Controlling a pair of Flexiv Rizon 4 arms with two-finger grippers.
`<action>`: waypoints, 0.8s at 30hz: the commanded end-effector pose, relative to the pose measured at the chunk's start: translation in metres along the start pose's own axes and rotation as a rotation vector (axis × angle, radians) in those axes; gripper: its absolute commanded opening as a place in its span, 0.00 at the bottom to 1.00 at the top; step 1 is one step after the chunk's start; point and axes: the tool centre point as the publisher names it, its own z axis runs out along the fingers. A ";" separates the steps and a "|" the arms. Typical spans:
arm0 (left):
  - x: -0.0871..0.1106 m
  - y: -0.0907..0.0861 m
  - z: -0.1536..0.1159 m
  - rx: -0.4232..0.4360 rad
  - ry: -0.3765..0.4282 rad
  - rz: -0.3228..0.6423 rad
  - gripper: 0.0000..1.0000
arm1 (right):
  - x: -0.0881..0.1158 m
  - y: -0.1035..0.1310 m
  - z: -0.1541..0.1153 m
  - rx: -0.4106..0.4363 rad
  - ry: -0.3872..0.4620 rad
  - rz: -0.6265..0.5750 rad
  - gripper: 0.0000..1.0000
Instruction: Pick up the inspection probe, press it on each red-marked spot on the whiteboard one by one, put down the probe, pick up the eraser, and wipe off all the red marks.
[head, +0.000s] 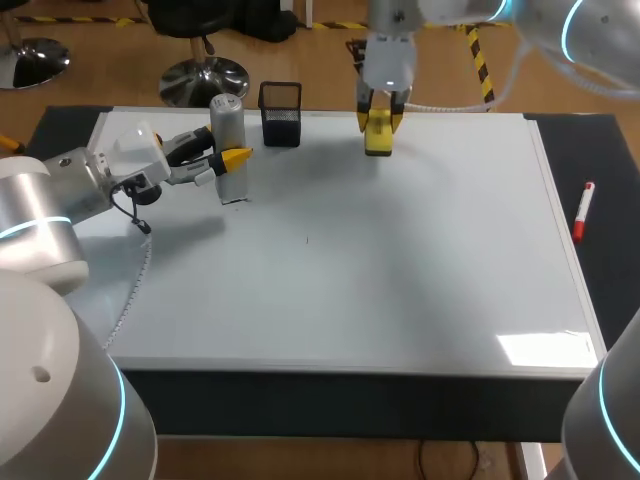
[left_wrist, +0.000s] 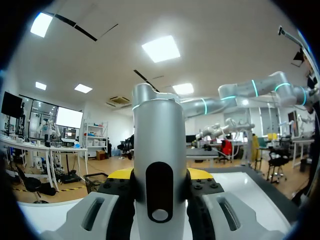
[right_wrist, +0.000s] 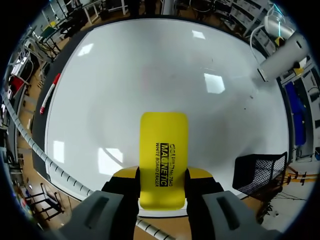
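Note:
The inspection probe (head: 229, 150), a silver-grey cylinder, stands upright at the far left of the whiteboard (head: 400, 260). My left gripper (head: 233, 160) is shut on it from the side. In the left wrist view the probe (left_wrist: 160, 150) fills the gap between the fingers of the left gripper (left_wrist: 160, 179). The yellow eraser (head: 378, 137) is at the board's far edge, with my right gripper (head: 379, 122) shut on it from above. In the right wrist view the eraser (right_wrist: 163, 155) juts out ahead of the right gripper (right_wrist: 163, 180) over the board (right_wrist: 150, 75). I see no red marks on the board.
A black mesh pen holder (head: 281, 113) stands at the far edge between the two grippers, next to the probe. A red marker (head: 583, 211) lies on the dark table to the right of the board. A tiny dark speck (head: 307, 240) shows mid-board.

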 end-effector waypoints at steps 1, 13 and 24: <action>0.000 0.000 0.000 0.002 0.000 0.001 0.00 | -0.009 -0.019 0.003 -0.030 0.014 -0.010 0.00; 0.000 0.000 0.000 0.002 0.000 0.001 0.00 | -0.018 -0.037 0.008 -0.038 0.012 -0.030 0.00; 0.000 0.000 0.000 0.002 0.000 0.001 0.00 | -0.020 -0.043 0.017 -0.055 0.004 -0.030 0.00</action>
